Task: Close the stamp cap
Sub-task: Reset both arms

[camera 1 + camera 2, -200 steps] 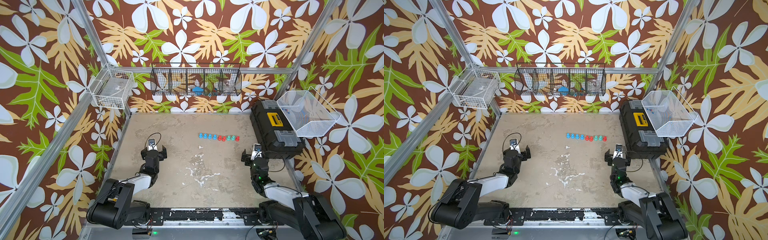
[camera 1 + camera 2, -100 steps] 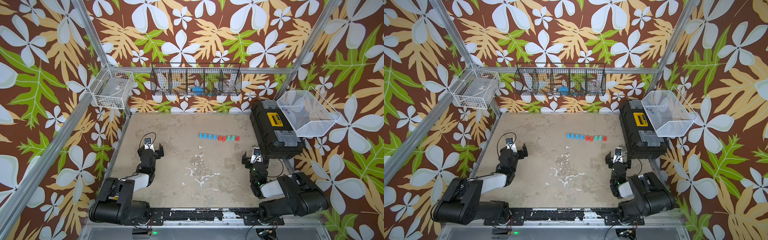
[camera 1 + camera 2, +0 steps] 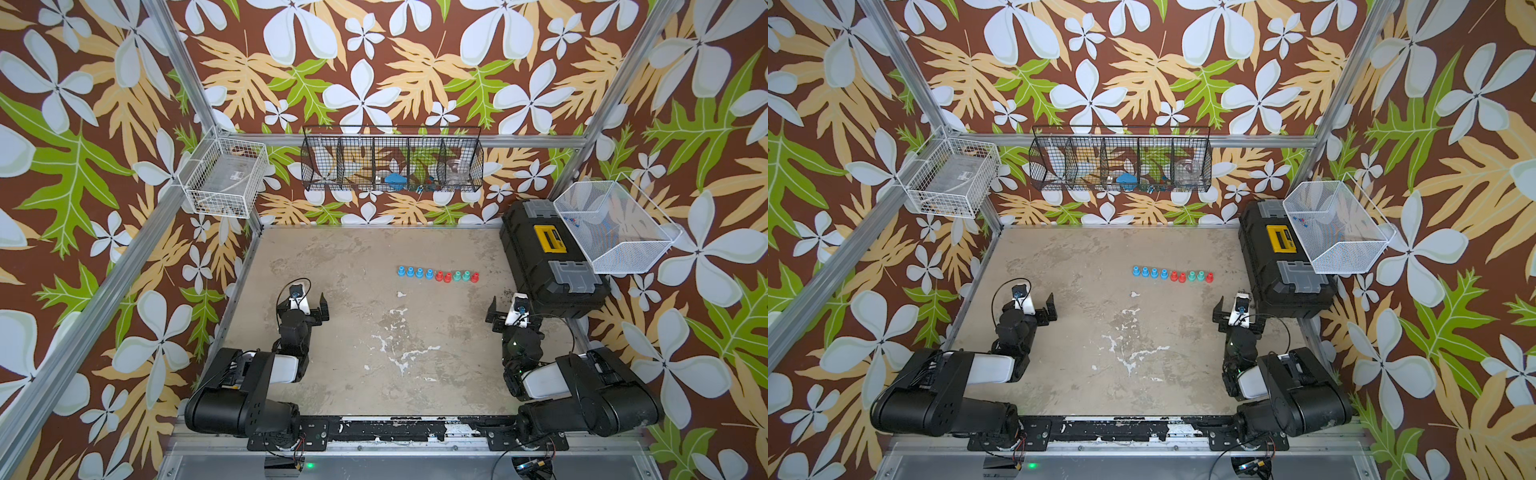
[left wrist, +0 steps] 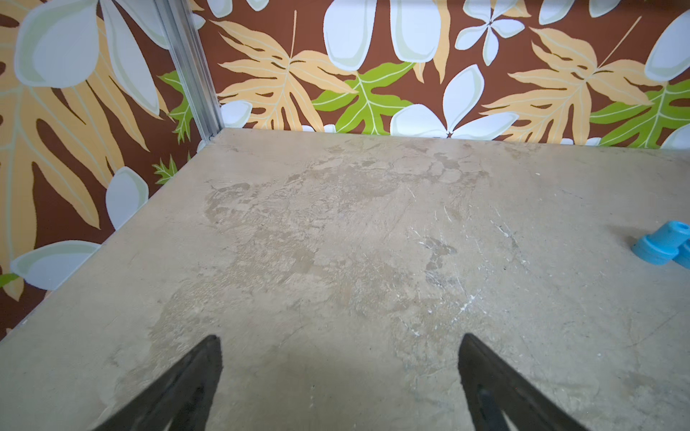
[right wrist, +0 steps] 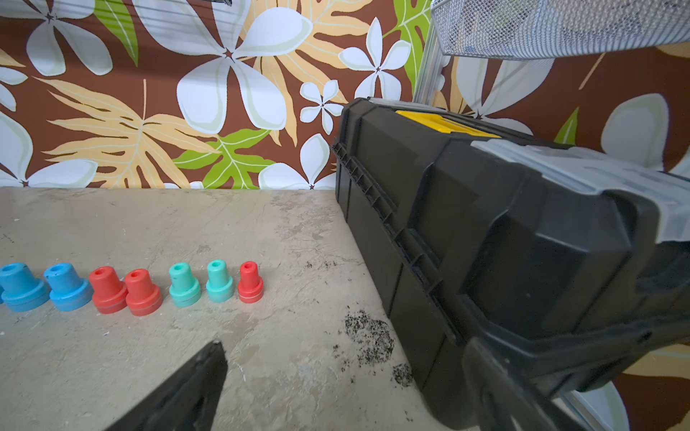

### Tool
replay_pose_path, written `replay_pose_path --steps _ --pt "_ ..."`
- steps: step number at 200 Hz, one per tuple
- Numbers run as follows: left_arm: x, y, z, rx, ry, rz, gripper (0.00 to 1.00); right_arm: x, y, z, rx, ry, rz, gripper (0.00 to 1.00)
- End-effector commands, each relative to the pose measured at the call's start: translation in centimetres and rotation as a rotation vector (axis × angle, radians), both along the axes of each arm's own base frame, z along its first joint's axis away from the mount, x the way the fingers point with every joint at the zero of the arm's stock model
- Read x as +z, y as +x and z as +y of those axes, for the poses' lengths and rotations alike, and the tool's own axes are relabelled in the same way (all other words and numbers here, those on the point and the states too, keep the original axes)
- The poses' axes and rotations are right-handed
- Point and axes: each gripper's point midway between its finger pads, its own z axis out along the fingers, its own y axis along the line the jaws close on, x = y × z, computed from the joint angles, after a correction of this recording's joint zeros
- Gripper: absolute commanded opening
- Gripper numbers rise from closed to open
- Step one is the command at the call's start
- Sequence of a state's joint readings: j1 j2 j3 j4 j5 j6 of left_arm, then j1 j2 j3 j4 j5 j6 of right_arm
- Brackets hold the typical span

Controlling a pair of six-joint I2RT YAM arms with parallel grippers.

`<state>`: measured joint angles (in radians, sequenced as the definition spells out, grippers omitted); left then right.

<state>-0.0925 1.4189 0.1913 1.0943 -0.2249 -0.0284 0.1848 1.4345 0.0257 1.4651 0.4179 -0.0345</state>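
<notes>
Along the right edge of the surface [image 3: 374,374] a black toolbox [image 3: 552,266] sits shut. Above it a white mesh basket [image 3: 623,253] holds a few small coloured bits. Off the far left corner hangs a white wire basket [image 3: 220,210], and on the back wall a black wire basket [image 3: 332,166] holds a blue piece [image 3: 395,179] and a clear jar [image 3: 455,170].

Both arms are folded low near the front edge. The left end effector [image 3: 302,302] and right end effector [image 3: 513,311] are spread wide and empty.

The row of stamps [image 3: 436,275] stands upright beyond the middle of the surface, well ahead of both and nearer the right one.
</notes>
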Motion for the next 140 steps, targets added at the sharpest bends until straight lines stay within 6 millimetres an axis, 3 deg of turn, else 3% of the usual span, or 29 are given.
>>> replay_pose_path --steps 1,47,140 --pt "2.2 0.2 -0.3 -0.025 -0.027 -0.106 1.00 1.2 0.0 0.1 0.009 0.002 -0.052 1.00" --pt "2.4 -0.6 -1.1 -0.058 -0.009 -0.140 1.00 1.6 -0.7 0.6 0.042 -0.013 -0.088 1.00" --pt "1.9 0.3 -1.4 -0.121 -0.032 -0.105 1.00 0.2 1.4 0.6 0.043 -0.002 -0.002 1.00"
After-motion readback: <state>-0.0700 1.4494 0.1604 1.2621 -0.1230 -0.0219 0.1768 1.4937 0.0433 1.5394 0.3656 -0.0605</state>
